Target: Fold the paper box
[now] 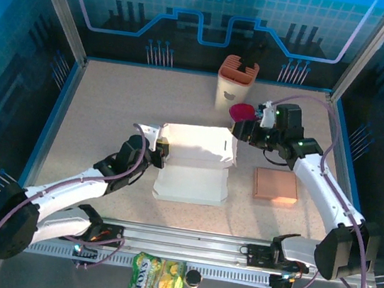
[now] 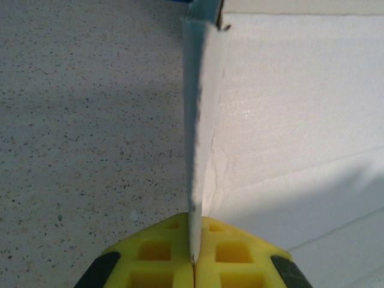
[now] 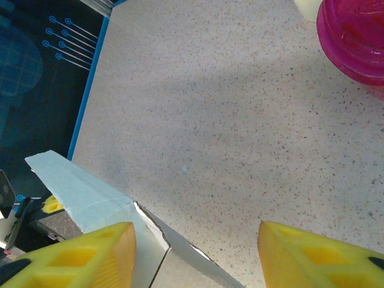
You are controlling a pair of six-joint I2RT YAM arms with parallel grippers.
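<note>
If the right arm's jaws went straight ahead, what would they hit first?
Probably the bare table, though the box pokes in between the open jaws; depth is unclear.

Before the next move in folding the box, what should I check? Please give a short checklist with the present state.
1. Left gripper shut on the flap: ok.
2. Right gripper open: ok.
3. Right gripper around the box: not ok, nothing is between its fingers.
4. Pink bowl apart from the box: ok.
5. Box bottom flat on the table: cannot tell.
</note>
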